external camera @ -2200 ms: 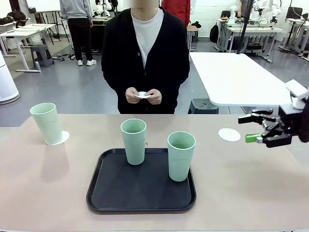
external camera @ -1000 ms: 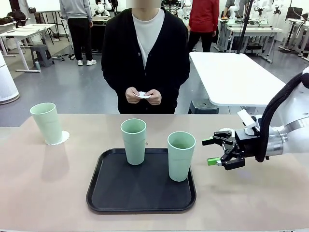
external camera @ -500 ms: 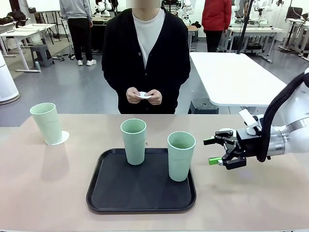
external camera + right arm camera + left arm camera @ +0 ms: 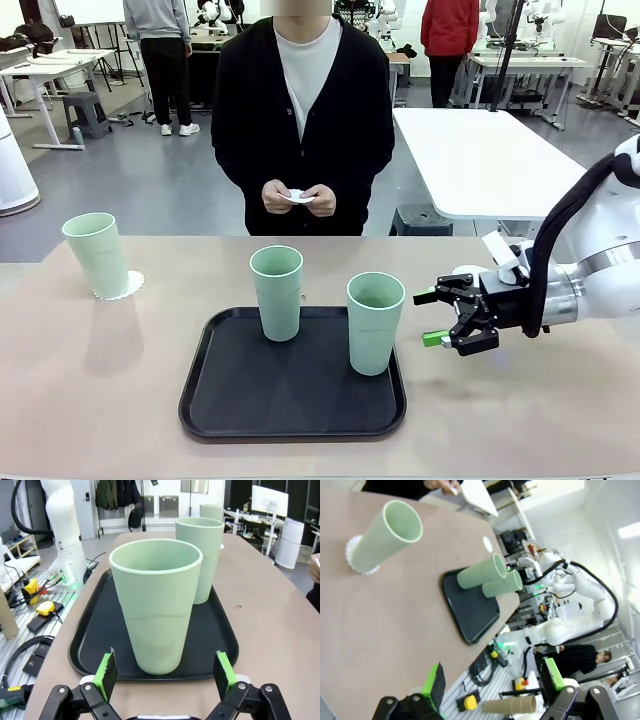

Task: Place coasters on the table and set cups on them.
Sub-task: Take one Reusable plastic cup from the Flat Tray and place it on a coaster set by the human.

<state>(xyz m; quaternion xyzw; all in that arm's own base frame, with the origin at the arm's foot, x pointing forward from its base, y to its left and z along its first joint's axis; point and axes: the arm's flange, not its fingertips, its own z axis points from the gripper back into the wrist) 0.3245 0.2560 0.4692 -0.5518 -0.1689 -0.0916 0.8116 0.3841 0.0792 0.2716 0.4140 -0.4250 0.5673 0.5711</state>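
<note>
Two pale green cups stand on a black tray [image 4: 292, 400]: one at the middle [image 4: 277, 292], one to its right [image 4: 375, 322]. A third cup [image 4: 96, 255] stands on a scalloped white coaster [image 4: 124, 286] at the table's far left. My right gripper [image 4: 428, 318] hovers open just right of the right cup, level with its upper half. In the right wrist view that cup [image 4: 156, 605] stands straight ahead of the open gripper [image 4: 162, 672], apart from its fingers [image 4: 106, 672]. Another coaster [image 4: 468, 270] lies partly hidden behind the gripper. My left gripper [image 4: 492, 680] is open and holds nothing.
The person stands at the far side of the tan table [image 4: 80, 380] and holds a coaster [image 4: 296, 196] in both hands. A white table [image 4: 480, 160] stands behind at the right. The left wrist view shows the cup on its coaster [image 4: 385, 537] and the tray [image 4: 470, 612] from afar.
My right gripper has come in from the table's right side toward the right cup on the tray, staying open. The cups and the person's hands have not moved.
</note>
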